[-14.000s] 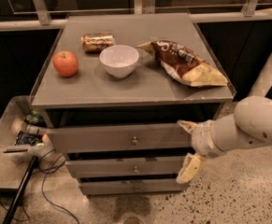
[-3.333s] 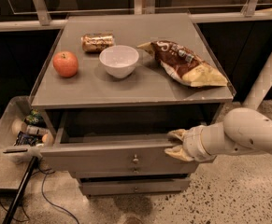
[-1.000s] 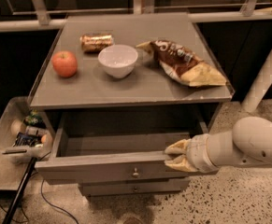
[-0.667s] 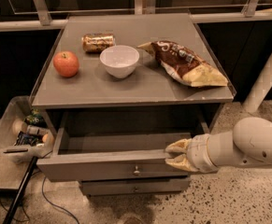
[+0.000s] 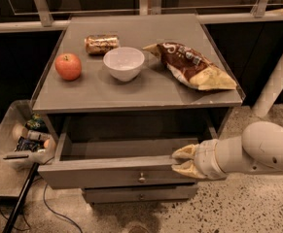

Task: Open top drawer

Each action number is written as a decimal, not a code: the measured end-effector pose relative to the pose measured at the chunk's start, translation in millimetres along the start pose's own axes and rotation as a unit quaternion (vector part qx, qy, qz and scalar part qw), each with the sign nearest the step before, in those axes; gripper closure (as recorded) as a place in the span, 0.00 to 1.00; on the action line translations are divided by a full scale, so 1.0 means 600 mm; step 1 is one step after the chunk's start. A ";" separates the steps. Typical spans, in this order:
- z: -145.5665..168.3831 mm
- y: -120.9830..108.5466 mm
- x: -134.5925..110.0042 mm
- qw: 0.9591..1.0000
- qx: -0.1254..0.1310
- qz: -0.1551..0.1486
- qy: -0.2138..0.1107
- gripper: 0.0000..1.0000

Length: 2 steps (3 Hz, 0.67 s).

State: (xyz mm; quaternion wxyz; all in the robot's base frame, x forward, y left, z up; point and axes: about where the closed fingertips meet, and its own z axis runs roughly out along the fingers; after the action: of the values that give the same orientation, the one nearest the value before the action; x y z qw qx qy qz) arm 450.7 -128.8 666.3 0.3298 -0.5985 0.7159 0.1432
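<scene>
The top drawer (image 5: 107, 174) is drawn well out, the opening gripper at its front's right end. Release and withdrawal are judged next.

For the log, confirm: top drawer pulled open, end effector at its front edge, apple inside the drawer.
Wrong on the apple: the camera view shows it on the cabinet top. The top drawer is pulled open, end effector at its front edge.

Gripper (image 5: 180, 160) at top drawer (image 5: 107, 173) right front rim; bowl (image 5: 124, 63), apple (image 5: 68, 66), chip bag (image 5: 192, 67) on cabinet top (image 5: 131, 95) above, behind it; bin (image 5: 2, 135) leftward.
</scene>
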 end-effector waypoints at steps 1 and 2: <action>0.000 0.000 0.000 1.000 0.000 0.000 0.000 0.36; 0.000 0.000 0.000 1.000 0.000 0.000 0.000 0.21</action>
State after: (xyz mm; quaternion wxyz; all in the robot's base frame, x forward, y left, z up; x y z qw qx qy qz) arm 450.7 -128.7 666.3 0.3298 -0.5985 0.7159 0.1432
